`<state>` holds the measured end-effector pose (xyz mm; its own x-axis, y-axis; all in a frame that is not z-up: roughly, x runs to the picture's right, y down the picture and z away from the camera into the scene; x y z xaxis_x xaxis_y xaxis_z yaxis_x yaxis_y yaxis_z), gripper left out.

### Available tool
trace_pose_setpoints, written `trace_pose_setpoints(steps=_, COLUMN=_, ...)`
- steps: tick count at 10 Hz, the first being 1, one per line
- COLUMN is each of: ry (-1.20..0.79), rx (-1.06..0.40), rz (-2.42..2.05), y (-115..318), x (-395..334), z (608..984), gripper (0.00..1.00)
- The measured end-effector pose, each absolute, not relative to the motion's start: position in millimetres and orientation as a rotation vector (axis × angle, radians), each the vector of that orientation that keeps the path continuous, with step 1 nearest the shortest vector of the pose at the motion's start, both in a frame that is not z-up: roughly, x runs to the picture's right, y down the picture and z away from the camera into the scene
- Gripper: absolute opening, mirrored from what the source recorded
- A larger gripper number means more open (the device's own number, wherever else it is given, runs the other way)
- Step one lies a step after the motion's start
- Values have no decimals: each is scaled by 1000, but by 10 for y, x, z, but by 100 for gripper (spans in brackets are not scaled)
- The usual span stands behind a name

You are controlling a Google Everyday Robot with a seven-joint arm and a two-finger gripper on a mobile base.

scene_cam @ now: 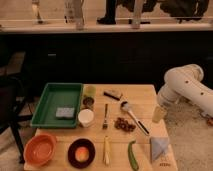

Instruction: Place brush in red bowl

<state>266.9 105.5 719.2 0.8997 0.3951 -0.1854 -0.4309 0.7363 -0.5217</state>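
The brush (105,116) is a slim dark stick with a darker head. It lies lengthwise on the wooden table near its middle, just right of the white cup (85,117). The red bowl (40,148) stands empty at the table's front left corner. My gripper (159,114) hangs at the end of the white arm (187,87) over the table's right edge. It is well right of the brush, beyond the spoon (132,116), and holds nothing that I can see.
A green tray (50,102) with a grey sponge (64,112) sits at back left. A dark dish with an orange centre (81,152), a pale-yellow corn-like stick (106,150), a green cucumber (132,155) and a grey folded cloth (160,148) lie along the front, with dark berries behind them.
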Motion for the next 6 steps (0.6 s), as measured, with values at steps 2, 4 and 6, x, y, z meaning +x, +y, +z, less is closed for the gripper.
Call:
trace_pose_setpoints(steps=2, ry=128, rx=-590, rz=615, y=1029, x=2630, z=7289, gripper=80)
trace_pose_setpoints(steps=4, ry=176, rx=-583, rz=770, y=1007, x=2644, z=7327, gripper=80)
trace_pose_setpoints(steps=6, ry=198, rx=-580, rz=863, y=996, x=2645, z=7341, gripper=80)
